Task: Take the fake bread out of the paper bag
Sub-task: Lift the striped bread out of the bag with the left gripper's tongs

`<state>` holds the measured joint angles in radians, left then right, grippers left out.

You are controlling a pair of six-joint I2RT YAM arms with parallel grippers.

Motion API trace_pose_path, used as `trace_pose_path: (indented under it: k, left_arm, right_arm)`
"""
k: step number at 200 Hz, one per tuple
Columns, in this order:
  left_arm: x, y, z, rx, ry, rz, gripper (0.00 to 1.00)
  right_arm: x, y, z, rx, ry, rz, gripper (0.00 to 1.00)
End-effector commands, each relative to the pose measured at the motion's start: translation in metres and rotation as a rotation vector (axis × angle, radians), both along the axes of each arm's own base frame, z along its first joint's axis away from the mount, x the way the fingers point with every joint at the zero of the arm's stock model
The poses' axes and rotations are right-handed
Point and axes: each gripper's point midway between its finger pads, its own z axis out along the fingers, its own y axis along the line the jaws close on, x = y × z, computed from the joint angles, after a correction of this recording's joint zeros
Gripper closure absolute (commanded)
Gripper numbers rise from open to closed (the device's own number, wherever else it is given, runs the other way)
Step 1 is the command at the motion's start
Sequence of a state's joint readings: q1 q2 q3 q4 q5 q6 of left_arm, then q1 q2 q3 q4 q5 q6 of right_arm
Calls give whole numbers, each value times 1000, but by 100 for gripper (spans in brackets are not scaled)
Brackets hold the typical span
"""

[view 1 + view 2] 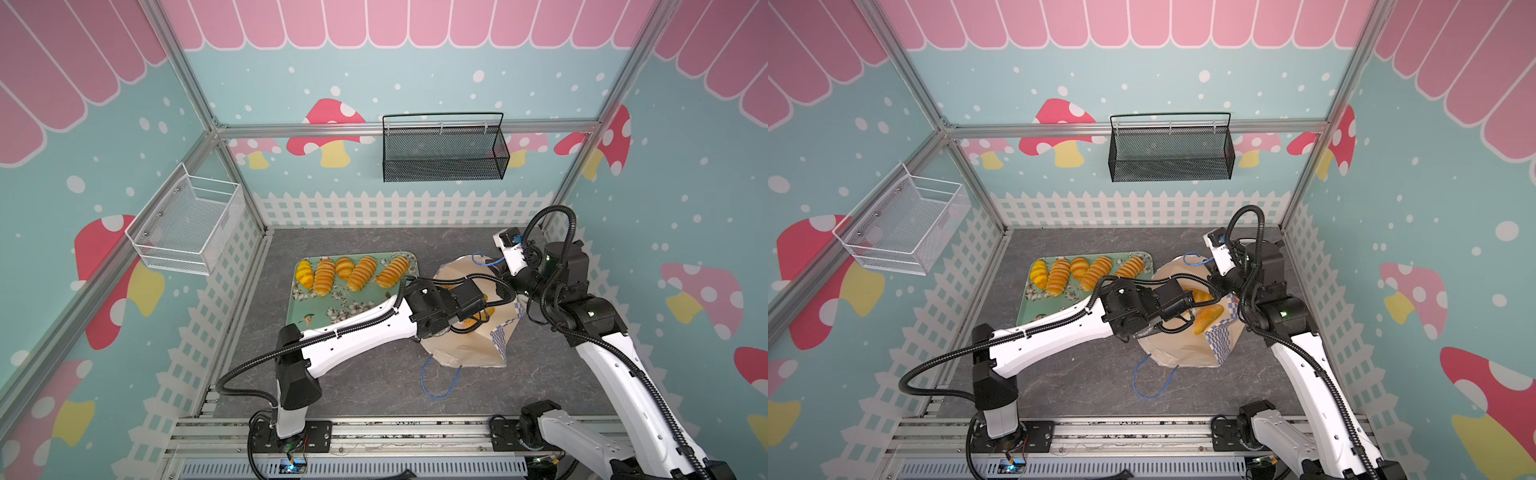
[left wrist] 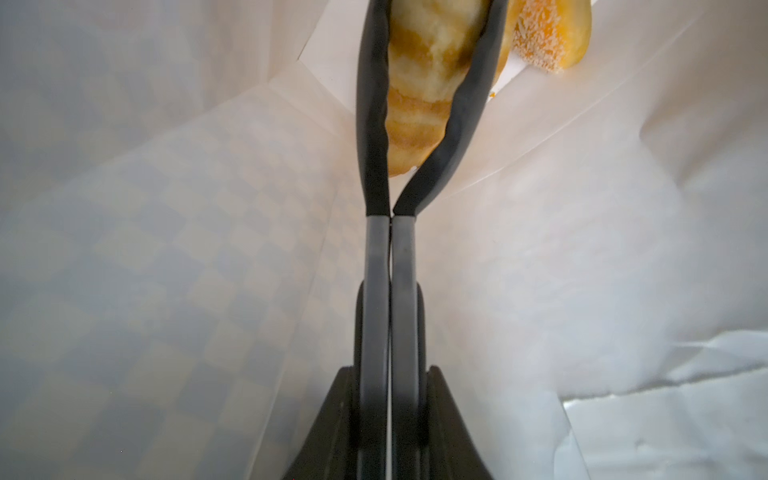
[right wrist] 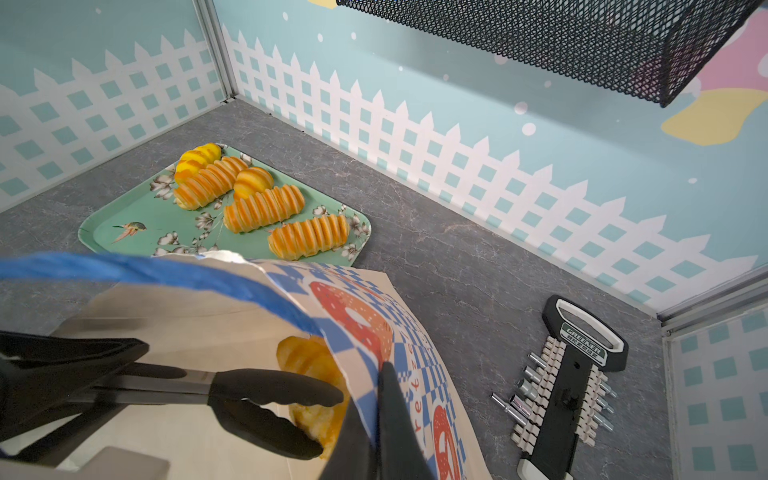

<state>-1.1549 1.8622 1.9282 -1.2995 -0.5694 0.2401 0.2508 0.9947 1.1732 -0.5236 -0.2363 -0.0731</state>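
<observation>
The paper bag lies open-mouthed on the grey table, right of centre in both top views. My left gripper is shut on black tongs and reaches inside the bag. The tong tips squeeze a ridged golden loaf of fake bread. A speckled loaf lies just beyond it. My right gripper is shut on the bag's blue-and-white checkered rim, holding the mouth open. Two loaves show inside the bag in a top view. Several more loaves lie on the green floral tray.
A black socket-bit holder lies on the table behind the bag, near the right wall. One blue cord handle trails toward the front. A black mesh basket hangs on the back wall, a white wire basket on the left wall.
</observation>
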Motion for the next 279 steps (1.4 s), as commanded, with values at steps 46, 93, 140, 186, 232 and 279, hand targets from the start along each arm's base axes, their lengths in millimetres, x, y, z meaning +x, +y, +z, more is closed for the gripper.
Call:
trace_pose_path:
  k: [46,93,140,186,232,279]
  left_arm:
    - [-20,25,65,-204,-118,-26,96]
    - [-30,47,87,-282,-154,-26,98]
    - [-39,68,108,-380,-179,-11,100]
    - [-45,88,131,-479,-221,15,100]
    - [-40,108,144,-553,-241,80,100]
    - [-24,131,127,-630,-165,195,100]
  right_arm:
    - [8,0,16,13,-48,-20,100]
    - [10,-4,19,5,-56,-43,100]
    - [14,-7,16,-7,-51,-64,100]
    - [17,-8,15,-19,-50,-72,100]
    - [21,-8,15,-25,-49,-71,100]
    - [24,-6,16,-21,-50,-71,100]
